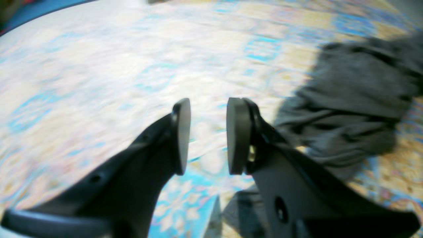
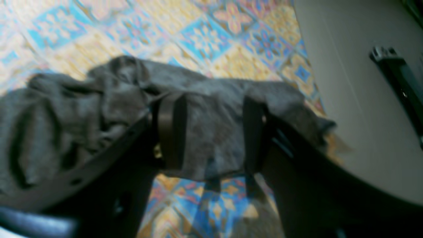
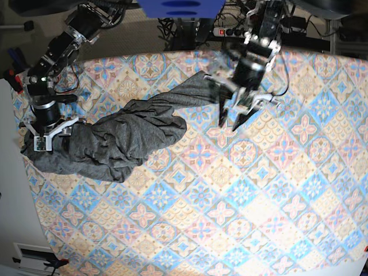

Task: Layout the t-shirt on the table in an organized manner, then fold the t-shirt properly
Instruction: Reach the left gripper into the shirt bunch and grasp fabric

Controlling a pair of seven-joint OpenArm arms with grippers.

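The table [image 3: 241,190] has a cloth with pink, blue and beige flower tiles on it.

At the left edge of the table, seen from the base camera, is the right gripper [image 3: 46,138]. It hangs over the end of the t-shirt [image 3: 115,141] that lies by that edge. In the right wrist picture, its two fingers [image 2: 172,132] stand apart, over the grey cloth. There is a gap between them. The fingers do not press together on the cloth. The picture is blurry, so I cannot tell if the pads touch the cloth. Under the cloth you can see the tiles of the table. The edge of the table and the pale floor beyond it show on the right side of that picture.

The t-shirt is dark grey and all bunched up. It is not flat. The big lump of it lies near the left edge of the table. A long, thin part runs up and to the right, toward the far edge, and ends near the other arm.

To the right of it, near the far edge and about the middle of the table, is the left gripper [image 3: 234,118]. It points down at the table. In the left wrist picture, its round pads [image 1: 181,135] are partly open with a clear gap, and only the tile cloth shows between them. It holds nothing. The grey t-shirt lies just beside it, off to one side.
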